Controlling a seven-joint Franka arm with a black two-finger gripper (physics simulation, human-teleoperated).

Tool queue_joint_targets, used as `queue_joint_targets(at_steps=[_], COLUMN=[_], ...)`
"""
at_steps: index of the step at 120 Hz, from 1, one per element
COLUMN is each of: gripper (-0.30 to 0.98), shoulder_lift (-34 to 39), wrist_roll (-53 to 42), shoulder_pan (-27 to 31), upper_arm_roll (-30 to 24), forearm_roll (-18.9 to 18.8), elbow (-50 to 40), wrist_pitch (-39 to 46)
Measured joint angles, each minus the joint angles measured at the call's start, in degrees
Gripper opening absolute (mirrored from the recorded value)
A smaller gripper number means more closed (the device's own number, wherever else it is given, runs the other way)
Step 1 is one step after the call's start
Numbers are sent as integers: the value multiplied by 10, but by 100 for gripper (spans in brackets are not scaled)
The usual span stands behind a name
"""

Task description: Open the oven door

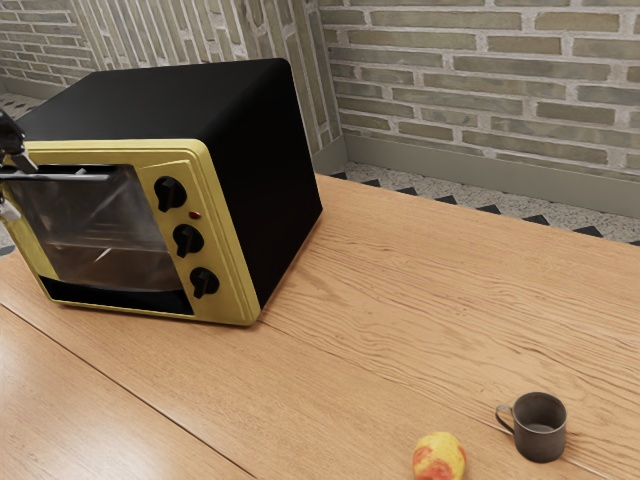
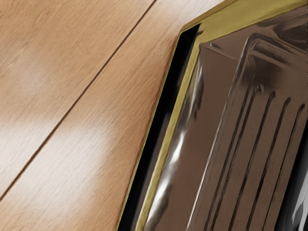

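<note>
Fingers (image 1: pixel 10 135) are cut off by the exterior view's left edge, beside the handle (image 1: pixel 70 177); I cannot tell how far apart they stand or whether they have hold of anything. Part of the handle is lost past that same edge. The door (image 1: pixel 100 240) is in the yellow front of the oven (image 1: pixel 275 190), upright or nearly so; whether it has a slight gap along its top is hard to make out. Reflections blur its glass, though the wrist view shows dark bars (image 2: pixel 244 163) through it.

The worktop (image 1: pixel 420 300) is pale wood with dark seams. Behind it are a brick wall (image 1: pixel 480 90) and a speckled floor (image 1: pixel 395 188) with dark triangles.

The handle crosses in front of the door's upper part, and three knobs (image 1: pixel 187 240) line the panel beside the glass. A grey mug (image 1: pixel 540 430) and a yellow-red fruit (image 1: pixel 440 458), the latter partly cut off, are near each other, well apart from the oven.
</note>
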State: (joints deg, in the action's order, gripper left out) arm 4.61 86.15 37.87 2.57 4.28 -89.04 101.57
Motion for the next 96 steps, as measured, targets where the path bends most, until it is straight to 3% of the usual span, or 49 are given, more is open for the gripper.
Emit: queue_joint_targets(at_steps=[59,96], gripper=[69,68], shoulder_lift=[-13,-4], wrist_roll=[-48,-68], shoulder_pan=[-2,-2], upper_arm_roll=[0,3], forearm_roll=[2,12], elbow=[-2,-71], wrist_pitch=[38,76])
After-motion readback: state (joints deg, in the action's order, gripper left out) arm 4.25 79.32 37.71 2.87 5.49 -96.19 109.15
